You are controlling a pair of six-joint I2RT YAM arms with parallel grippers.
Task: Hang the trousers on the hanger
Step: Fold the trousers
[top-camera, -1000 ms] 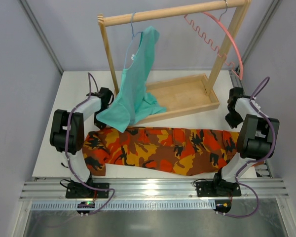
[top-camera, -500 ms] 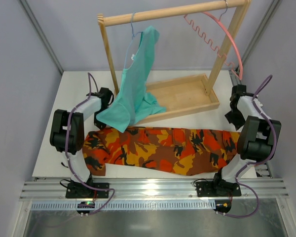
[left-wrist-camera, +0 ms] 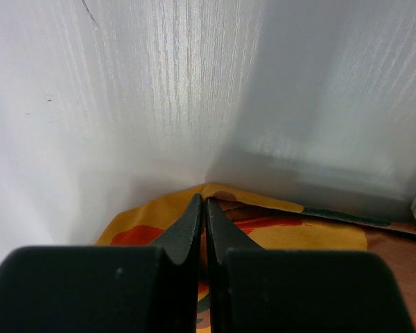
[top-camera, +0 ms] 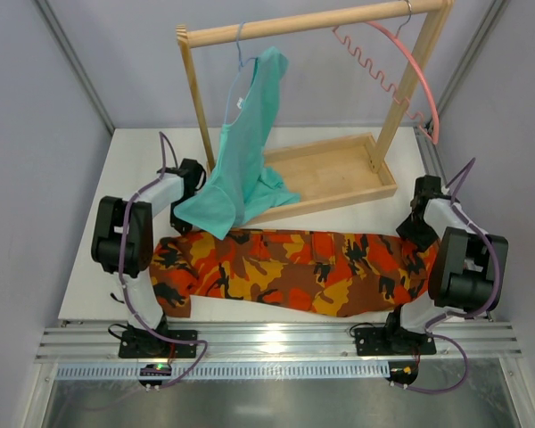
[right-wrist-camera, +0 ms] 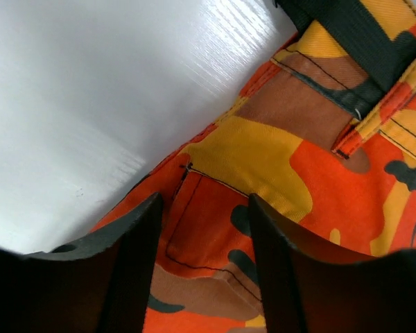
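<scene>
The camouflage trousers [top-camera: 294, 272] lie flat lengthwise along the front of the white table. The pink hanger [top-camera: 412, 62] hangs by its metal hook from the right end of the wooden rail, apart from both arms. My left gripper [top-camera: 176, 214] is shut, its tips [left-wrist-camera: 205, 200] just over the yellow corner of the trousers [left-wrist-camera: 298, 232] at their left end. My right gripper [top-camera: 410, 232] is open and hangs over the trousers' right end. In the right wrist view its fingers [right-wrist-camera: 204, 201] straddle an orange pocket patch of the trousers [right-wrist-camera: 319, 180] without gripping it.
A wooden rack stands at the back, its tray base [top-camera: 339, 174] on the table and its rail [top-camera: 312, 22] overhead. A teal garment [top-camera: 250, 152] on a thin hanger droops from the rail onto the tray and the table beside my left arm.
My right gripper has opened and swung down and inward over the trousers' right end. The left arm and the trousers have not moved.
</scene>
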